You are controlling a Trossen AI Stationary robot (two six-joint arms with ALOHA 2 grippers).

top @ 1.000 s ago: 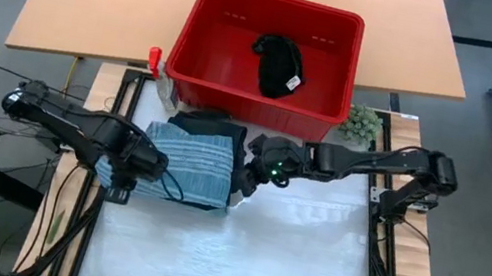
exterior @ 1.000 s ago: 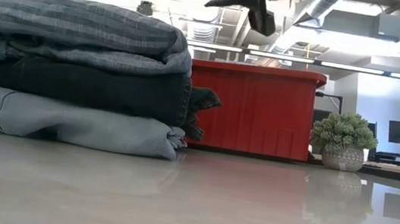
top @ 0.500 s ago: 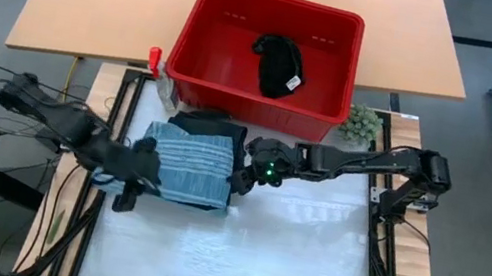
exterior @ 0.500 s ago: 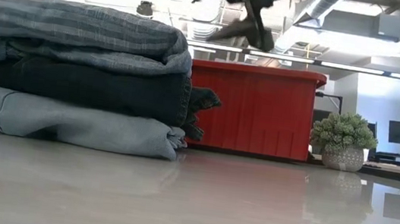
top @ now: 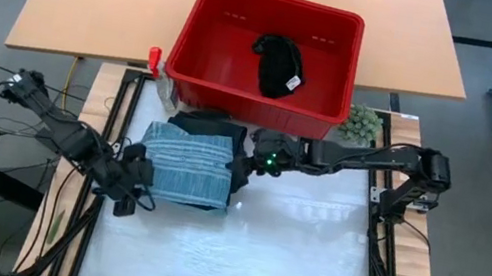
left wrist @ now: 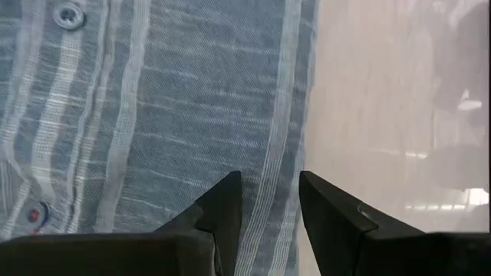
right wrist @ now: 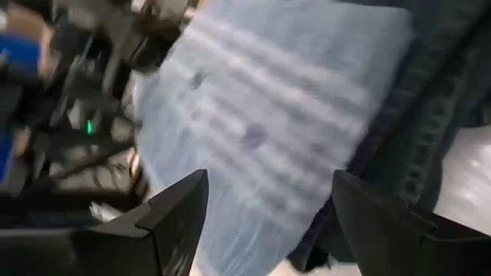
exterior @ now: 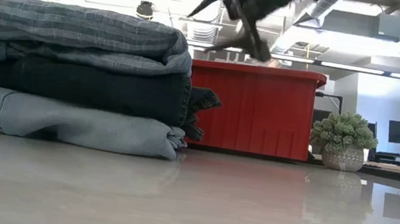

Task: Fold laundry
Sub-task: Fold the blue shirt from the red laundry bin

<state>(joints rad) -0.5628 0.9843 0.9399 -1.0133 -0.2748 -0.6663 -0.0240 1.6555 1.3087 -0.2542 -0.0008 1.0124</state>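
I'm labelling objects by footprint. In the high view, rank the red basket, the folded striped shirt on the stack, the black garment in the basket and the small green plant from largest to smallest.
1. red basket
2. striped shirt
3. black garment
4. green plant, only a little smaller than the black garment; the basket rim hides part of it.

One camera is looking straight down on the whole bench, another is sitting at bench-top level facing the room, and both wrist cameras are hovering close — all four sharing the folded stack of laundry.
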